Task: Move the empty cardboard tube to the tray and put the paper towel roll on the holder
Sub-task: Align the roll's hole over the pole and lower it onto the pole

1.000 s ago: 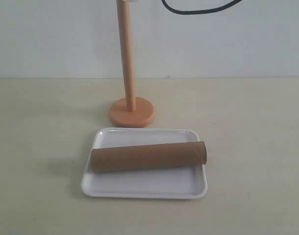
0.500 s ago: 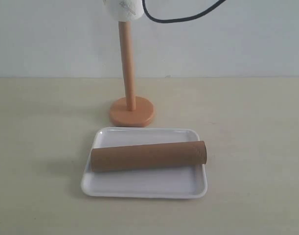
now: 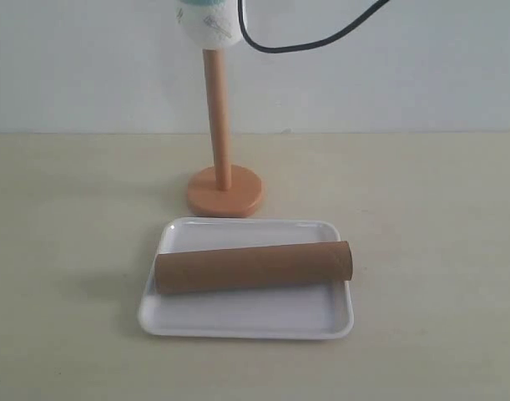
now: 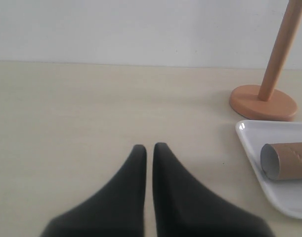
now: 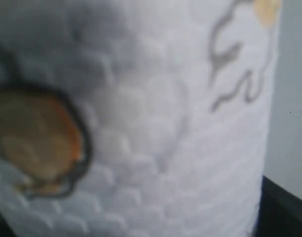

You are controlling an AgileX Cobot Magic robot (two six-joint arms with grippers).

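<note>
The brown cardboard tube [image 3: 253, 266] lies lengthwise in the white tray [image 3: 246, 322]; its open end [image 4: 286, 160] also shows in the left wrist view. Behind the tray stands the wooden holder [image 3: 217, 117] on its round base [image 3: 224, 192]. The paper towel roll [image 3: 207, 25], teal band at the frame's top edge, sits over the top of the pole. It fills the right wrist view [image 5: 155, 123], where my right gripper [image 5: 141, 227] is shut on it; one dark finger [image 5: 284, 212] shows beside it. My left gripper [image 4: 150, 148] hangs shut and empty over bare table, left of the tray.
A black cable [image 3: 305, 38] loops across the top of the exterior view, right of the roll. The tray [image 4: 284, 197] and the holder base [image 4: 262, 102] lie to one side of the left gripper. A pale wall backs the beige table [image 3: 438, 251].
The paper towel roll has come down from above the frame onto the top of the holder pole; its teal band now shows. The cable shifted with it. Tube and tray have not moved.
</note>
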